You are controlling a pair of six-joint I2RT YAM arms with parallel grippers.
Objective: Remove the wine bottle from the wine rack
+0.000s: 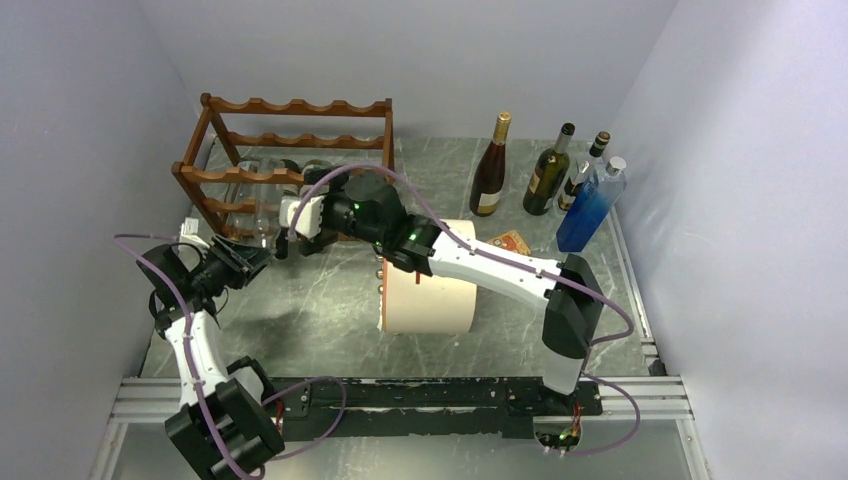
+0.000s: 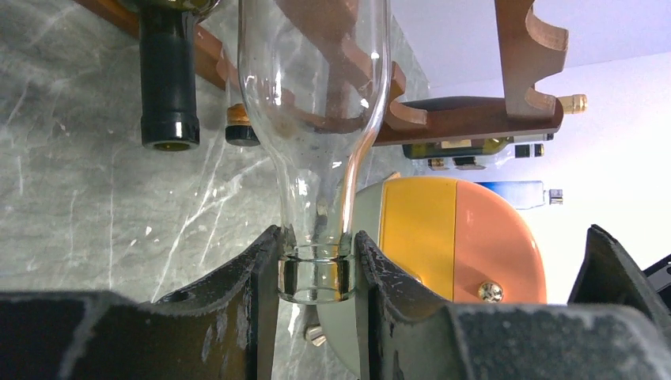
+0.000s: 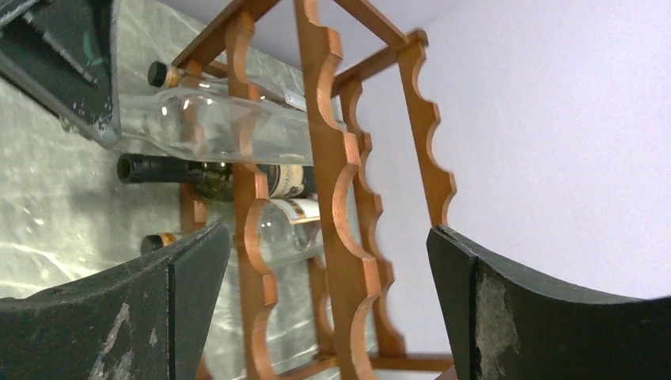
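Left gripper [image 2: 316, 273] clamped on neck of clear glass wine bottle [image 2: 316, 95], body ahead in reddish-brown scalloped wooden wine rack [image 2: 532, 63]. Right gripper [image 3: 328, 305] spread wide, empty, facing rack.

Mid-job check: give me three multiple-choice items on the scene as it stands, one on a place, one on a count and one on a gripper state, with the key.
1. Where does the left gripper hold the clear bottle?
A. at the mouth end of the neck
B. around the body
C. at the base

2. How many standing bottles are at the table's far right?
A. two
B. four
C. six

3. What state is the right gripper in?
A. open, holding nothing
B. shut on a rail
C. shut on a bottle cap

Key:
1 A: the left wrist view shows the gripper clamped on the glass lip.
2 B: the top view shows four upright there.
3 A: its jaws stand wide apart, facing the wine rack.
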